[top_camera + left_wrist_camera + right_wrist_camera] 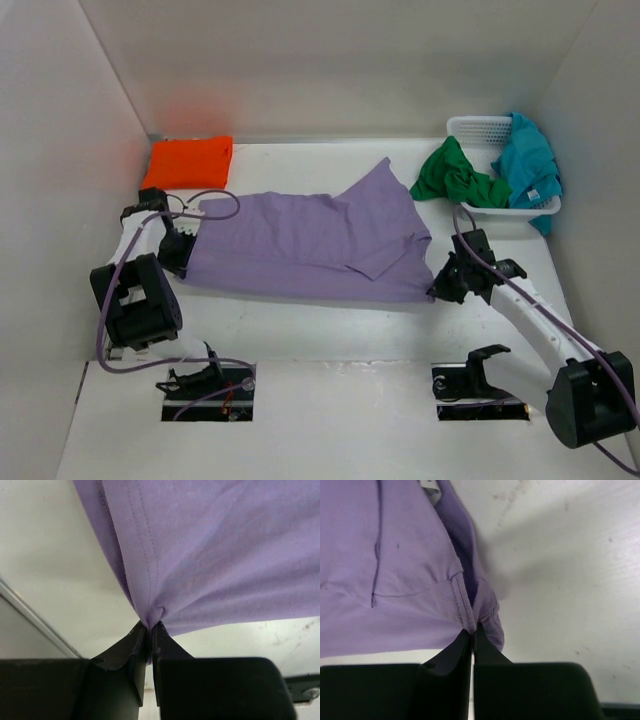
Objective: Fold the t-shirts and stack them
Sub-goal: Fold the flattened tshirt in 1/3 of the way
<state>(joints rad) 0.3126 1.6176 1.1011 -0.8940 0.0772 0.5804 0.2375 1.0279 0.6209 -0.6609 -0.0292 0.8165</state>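
One orange t-shirt (190,161) folded at 10 o'clock. One lavender t-shirt (310,240) spread mid-table. One green t-shirt (455,178) and one teal t-shirt (527,165) bunched in the single basket (478,128) at 2 o'clock. Left gripper (150,629) pinched tight on the lavender t-shirt's 9 o'clock edge, right gripper (472,632) pinched on its 4 o'clock corner.

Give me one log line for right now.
left gripper: shut on purple shirt | right gripper: shut on purple shirt | orange shirt: folded, far left | green shirt, teal shirt: unfolded, draped on basket
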